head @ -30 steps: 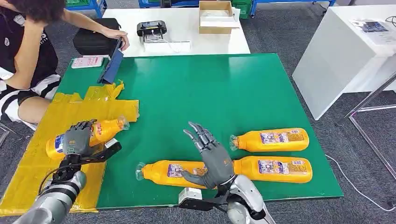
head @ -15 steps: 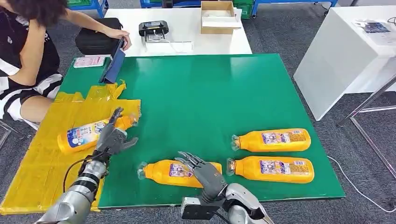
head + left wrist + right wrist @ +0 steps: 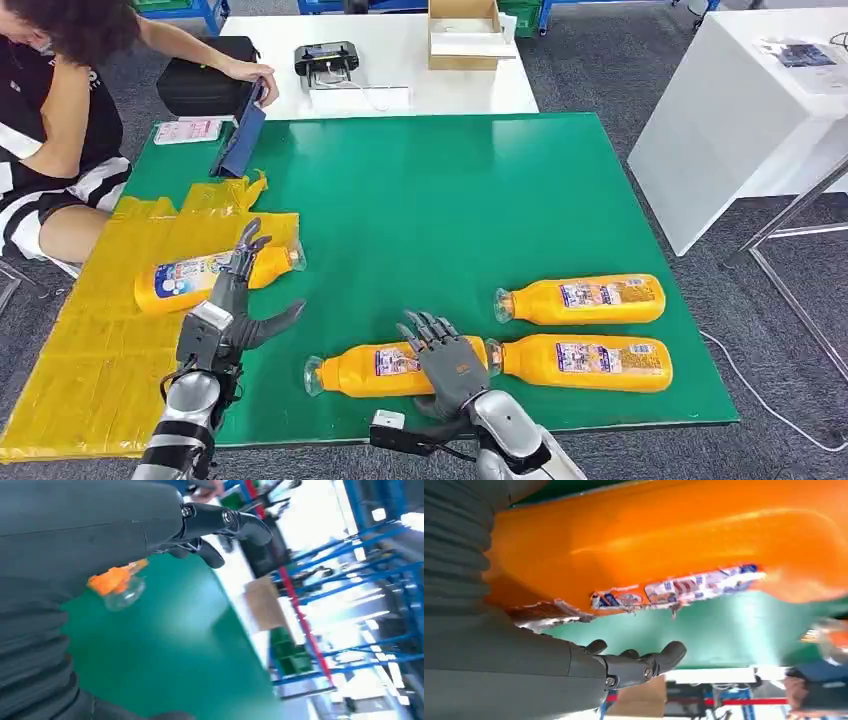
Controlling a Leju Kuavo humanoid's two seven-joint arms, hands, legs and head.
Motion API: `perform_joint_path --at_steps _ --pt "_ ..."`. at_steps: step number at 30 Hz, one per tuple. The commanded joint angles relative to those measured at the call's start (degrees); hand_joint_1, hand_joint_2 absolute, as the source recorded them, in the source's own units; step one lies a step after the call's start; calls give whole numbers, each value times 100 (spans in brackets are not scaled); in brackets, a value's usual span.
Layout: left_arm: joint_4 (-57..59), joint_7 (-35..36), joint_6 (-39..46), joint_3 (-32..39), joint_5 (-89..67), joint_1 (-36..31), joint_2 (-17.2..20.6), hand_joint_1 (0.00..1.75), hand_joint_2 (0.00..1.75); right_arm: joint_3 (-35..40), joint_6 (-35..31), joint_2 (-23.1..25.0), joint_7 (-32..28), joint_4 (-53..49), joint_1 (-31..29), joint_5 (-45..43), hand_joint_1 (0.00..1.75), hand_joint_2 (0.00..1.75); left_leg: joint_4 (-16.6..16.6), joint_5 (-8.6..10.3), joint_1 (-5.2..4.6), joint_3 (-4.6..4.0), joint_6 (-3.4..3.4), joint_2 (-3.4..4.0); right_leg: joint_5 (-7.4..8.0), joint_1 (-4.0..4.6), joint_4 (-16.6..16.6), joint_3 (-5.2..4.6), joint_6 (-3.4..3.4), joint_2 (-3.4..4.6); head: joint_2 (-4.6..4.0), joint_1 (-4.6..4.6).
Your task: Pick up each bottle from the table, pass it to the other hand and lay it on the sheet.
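On the far left: we see a seated person (image 3: 60,120) holding up a tablet beside a black case (image 3: 205,85).
Yellow sheet (image 3: 90,340): it covers the green table's (image 3: 450,200) left edge; one bottle (image 3: 215,275) lies on it, cap toward the middle.
Left hand (image 3: 235,300): we see it released, fingers spread, beside that bottle, holding nothing.
Right hand (image 3: 450,365): fingers lie over the near bottle (image 3: 390,368); they do not grip it.
Further right: two more bottles (image 3: 580,300) lie side by side, just beside the near one.
Beyond the table: a white desk (image 3: 400,70) with a cardboard box (image 3: 462,35) and a black device (image 3: 325,62).
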Motion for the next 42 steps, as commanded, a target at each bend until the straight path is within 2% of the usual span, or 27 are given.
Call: perform_joint_path --at_steps 1,5,6,7,8,13,16,17,20,21,22,23,24,25,26,28,29,30,32,39,42 --pt "-1785 28 10 -506 260 745 -146 0 175 125 -108 477 734 1208 -589 971 0 175 1 -10 7 9 -5 5 -2 3 -1 4 -8 42 0 -2" --pt "-2084 28 -58 -636 439 839 -170 0 175 13 108 600 811 1586 -746 1072 0 175 0 -5 9 5 -4 10 1 6 -3 -3 -6 35 0 -2" --pt "-2163 28 -88 -671 488 858 -185 0 175 -6 179 609 814 1734 -817 1088 94 175 -1 -4 6 4 -3 6 0 4 -3 -3 -5 30 0 -2" --pt "-2244 28 -171 -714 604 870 -205 0 175 -24 307 653 839 1999 -931 1136 154 175 -1 -2 4 3 -2 5 -1 2 -2 -3 -4 21 0 -2" --pt "-2286 28 -240 -768 645 862 -212 0 175 -91 380 693 751 2168 -993 1046 173 175 1 -5 8 5 -3 6 0 5 -3 -1 -6 32 0 -2" --pt "-2326 28 -160 -981 598 836 -244 0 175 -347 328 761 283 2449 -1050 612 175 175 -4 2 3 5 -2 -4 1 0 -4 1 -4 12 0 -2" --pt "-2357 28 -182 -1121 655 846 -212 0 175 -557 276 766 -151 2279 -955 179 175 175 -4 1 3 11 -2 -1 0 0 -4 5 -4 13 0 -2" --pt "-2358 28 -156 -1148 643 864 -208 0 175 -640 40 747 -221 2112 -880 76 175 175 -6 0 6 18 -4 -6 1 3 -8 13 -7 23 0 -2" --pt "-2202 28 -119 -1174 610 1003 -233 0 175 -971 -869 728 -346 1252 -527 -215 175 175 -9 3 5 23 -4 -9 0 2 -9 17 -8 20 0 0" --pt "-2213 28 -145 -1163 592 1016 -247 0 175 -969 -807 699 -313 990 -430 -203 175 175 -7 0 3 23 -3 0 0 0 -7 14 -6 21 0 0" --pt "-2133 28 -171 -1124 554 1062 -289 0 175 -1154 -1386 707 -461 486 -209 -346 175 175 -6 -1 3 22 -3 6 0 0 -6 12 -6 22 0 -4" --pt "-2000 42 -264 -1104 390 1089 -365 0 175 -1323 -1575 643 -645 -196 114 -520 175 175 -7 -1 5 24 -4 1 0 2 -8 15 -9 25 0 -2" --pt "-1971 28 -269 -1111 359 1093 -378 0 175 -1329 -1484 608 -635 -350 167 -519 175 175 -3 -2 4 16 -3 -3 -2 2 -3 9 -7 15 0 0" --pt "-1856 152 -266 -1154 229 1113 -388 0 175 -1552 -2016 646 -941 -827 402 -778 175 175 -4 -1 1 10 -2 -4 -3 -1 -3 5 -6 11 0 -2" --pt "-1658 267 -279 -1205 236 1083 -425 0 175 -1730 -2245 637 -1247 -1155 583 -1143 175 175 -5 -3 2 10 -3 -10 -5 0 -4 6 -8 16 0 -2" --pt "-1420 433 -275 -1272 279 1030 -446 0 175 -1896 -2384 648 -1512 -1473 734 -1427 175 175 -5 -2 0 7 -2 -10 -6 -2 -4 2 -4 7 0 -4" --pt "-1158 570 -304 -1382 267 941 -436 0 175 -2068 -2431 675 -1899 -1663 842 -1939 175 175 -10 -2 0 13 -3 -27 -10 -3 -8 10 -5 3 0 -2" --pt "-1011 550 -250 -1416 242 883 -453 0 175 -2108 -2419 660 -1930 -1693 856 -1965 175 175 -7 0 -2 -3 -2 -18 -7 -4 -5 -5 -1 2 0 0" --pt "-766 628 -375 -1622 363 782 -423 0 175 -2247 -2343 735 -2651 -1975 988 -2863 175 175 -10 -2 -2 -3 -3 -20 -6 -5 -9 -5 -2 7 0 -2" --pt "-685 778 -484 -1961 641 709 -392 0 175 -2332 -2056 862 -3079 -2144 1099 -3632 175 175 -6 -6 -3 -17 -7 -11 -5 -2 -6 -21 -5 13 0 -2" --pt "-600 902 -794 -2005 1057 622 -327 0 175 -2169 -1683 852 -3148 -1862 977 -3781 175 175 -6 -7 -2 -14 -6 1 -3 0 -7 -22 -5 21 0 -2"
